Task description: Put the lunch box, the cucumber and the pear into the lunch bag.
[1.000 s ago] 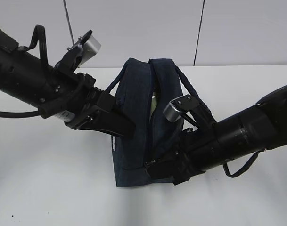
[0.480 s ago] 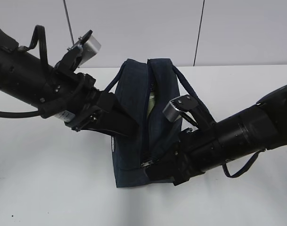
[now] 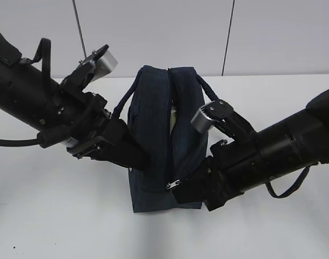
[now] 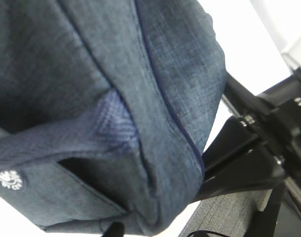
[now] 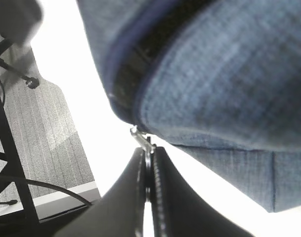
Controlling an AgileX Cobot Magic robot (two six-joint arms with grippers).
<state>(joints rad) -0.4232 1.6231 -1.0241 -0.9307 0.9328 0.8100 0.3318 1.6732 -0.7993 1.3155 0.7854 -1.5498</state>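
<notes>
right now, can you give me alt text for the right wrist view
The right pincer, jaws shut, pinches the metal zipper pull at the lower edge of the navy lunch bag, which fills the upper right. Bright white table and grey floor show at left.

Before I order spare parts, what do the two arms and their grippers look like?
Both arms are matte black, thick tubes. The left arm carries looping black cables and a silver camera block; the right arm has a similar silver block. The left gripper and right gripper have slim black wedge-shaped fingers.
</notes>
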